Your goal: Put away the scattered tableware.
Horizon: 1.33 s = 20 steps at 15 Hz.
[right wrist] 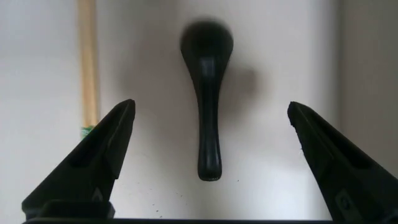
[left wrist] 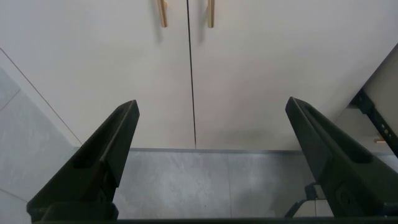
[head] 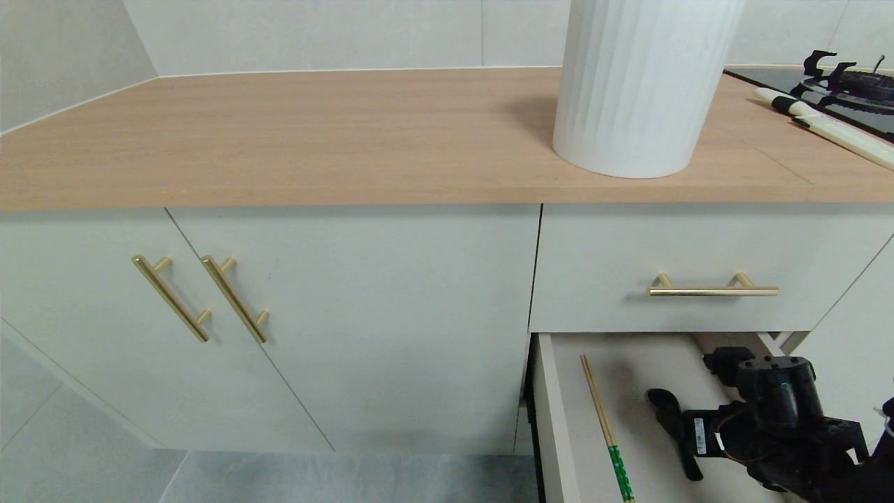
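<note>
The lower drawer stands pulled out at the bottom right. On its pale floor lie a black spoon and, to the left of it, a pair of wooden chopsticks with green ends. My right gripper hangs over the drawer, above the spoon. In the right wrist view it is open, with the spoon lying untouched below the gap and the chopsticks off to one side. My left gripper is open and holds nothing, facing the cabinet doors and the grey floor.
A tall white ribbed container stands on the wooden countertop. A cream-and-black knife lies beside the stove at the far right. The upper drawer with a brass handle is closed, as are the two cabinet doors.
</note>
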### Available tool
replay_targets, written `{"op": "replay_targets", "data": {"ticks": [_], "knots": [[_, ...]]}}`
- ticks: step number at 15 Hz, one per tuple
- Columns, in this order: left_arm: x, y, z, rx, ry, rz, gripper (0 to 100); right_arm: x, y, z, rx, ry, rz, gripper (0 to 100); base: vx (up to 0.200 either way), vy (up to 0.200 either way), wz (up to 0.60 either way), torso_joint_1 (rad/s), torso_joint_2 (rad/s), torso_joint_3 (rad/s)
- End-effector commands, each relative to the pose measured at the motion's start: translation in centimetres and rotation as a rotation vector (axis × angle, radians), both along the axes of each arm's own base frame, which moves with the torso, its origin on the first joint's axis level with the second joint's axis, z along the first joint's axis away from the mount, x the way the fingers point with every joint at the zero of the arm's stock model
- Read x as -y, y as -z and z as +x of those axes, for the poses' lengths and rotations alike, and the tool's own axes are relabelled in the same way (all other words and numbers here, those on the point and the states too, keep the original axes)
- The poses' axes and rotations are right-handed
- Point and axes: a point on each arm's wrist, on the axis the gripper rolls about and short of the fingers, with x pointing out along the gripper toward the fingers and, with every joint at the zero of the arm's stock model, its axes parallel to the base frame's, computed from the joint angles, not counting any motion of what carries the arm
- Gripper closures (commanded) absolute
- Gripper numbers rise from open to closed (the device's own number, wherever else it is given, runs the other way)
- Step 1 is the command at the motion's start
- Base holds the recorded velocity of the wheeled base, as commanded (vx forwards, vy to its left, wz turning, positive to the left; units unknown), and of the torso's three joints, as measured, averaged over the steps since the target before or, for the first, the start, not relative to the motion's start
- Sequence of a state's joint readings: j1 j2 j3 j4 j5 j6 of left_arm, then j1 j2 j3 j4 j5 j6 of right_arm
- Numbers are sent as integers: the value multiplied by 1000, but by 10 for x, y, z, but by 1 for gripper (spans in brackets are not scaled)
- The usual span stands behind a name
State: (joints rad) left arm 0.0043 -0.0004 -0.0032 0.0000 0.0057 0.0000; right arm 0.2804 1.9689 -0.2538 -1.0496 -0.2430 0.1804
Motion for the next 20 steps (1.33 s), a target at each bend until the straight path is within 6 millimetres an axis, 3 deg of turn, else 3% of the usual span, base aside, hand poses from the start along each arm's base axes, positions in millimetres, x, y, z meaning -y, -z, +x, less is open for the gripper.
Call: {"op": "replay_targets", "data": {"ticks": [1, 5, 8, 13, 20], "knots": [[0, 0, 0, -1, -1, 0, 0, 3, -44, -17, 129, -28, 5, 0, 0, 0, 0, 0, 0, 0], [0, 0, 0, -1, -1, -2, 0, 11, -113, -47, 119, -37, 12, 0, 0, 0, 0, 0, 0, 0], [0, 0, 0, -1, -1, 0, 0, 15, -150, -73, 108, -56, 21, 0, 0, 0, 0, 0, 0, 0], [0, 0, 0, -1, -1, 0, 0, 9, -153, -81, 111, -104, 23, 0, 0, 0, 0, 0, 0, 0], [0, 0, 0, -1, -1, 0, 0, 3, -153, -97, 72, -177, 13, 0, -200, 0, 0, 2, 1, 3]]}}
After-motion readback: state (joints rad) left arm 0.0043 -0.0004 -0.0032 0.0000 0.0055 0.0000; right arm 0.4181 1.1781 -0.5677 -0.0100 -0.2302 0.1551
